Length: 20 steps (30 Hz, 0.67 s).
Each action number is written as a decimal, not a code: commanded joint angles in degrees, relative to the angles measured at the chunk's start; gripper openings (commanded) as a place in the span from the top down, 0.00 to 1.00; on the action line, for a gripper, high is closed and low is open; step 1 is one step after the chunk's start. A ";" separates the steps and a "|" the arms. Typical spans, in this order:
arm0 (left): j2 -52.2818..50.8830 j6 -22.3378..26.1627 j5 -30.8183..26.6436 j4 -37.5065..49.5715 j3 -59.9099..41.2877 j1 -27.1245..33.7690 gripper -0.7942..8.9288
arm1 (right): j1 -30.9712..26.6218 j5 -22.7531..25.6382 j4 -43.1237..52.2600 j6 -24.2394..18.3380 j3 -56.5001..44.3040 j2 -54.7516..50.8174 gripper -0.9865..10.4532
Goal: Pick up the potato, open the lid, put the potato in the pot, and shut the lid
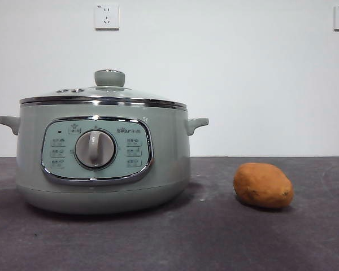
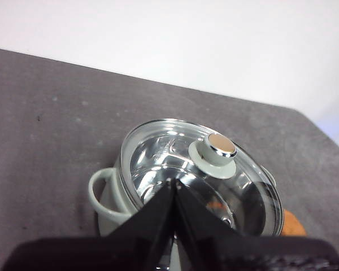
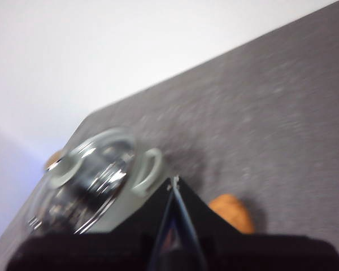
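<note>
left claw (image 2: 174, 186) pinched narrow, empty, high over pot (image 1: 101, 164), lid (image 1: 101, 96) seated below it. right claw (image 3: 174, 183) pinched narrow, empty, above potato (image 1: 263, 185) lying on surface (image 1: 214, 237) beside pot.

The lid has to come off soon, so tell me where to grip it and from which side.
Take the lid by its pale green knob, coming straight down from above. The knob stands upright at the centre of the dome, narrow enough to pinch, while the chrome rim sits flush on the pot and offers no edge. The left gripper hangs above it, fingers together.
</note>
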 commanded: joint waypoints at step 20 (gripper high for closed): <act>13.81 5.05 6.14 -4.37 13.46 0.07 0.55 | 0.85 -7.85 -14.49 -14.51 22.60 22.95 0.50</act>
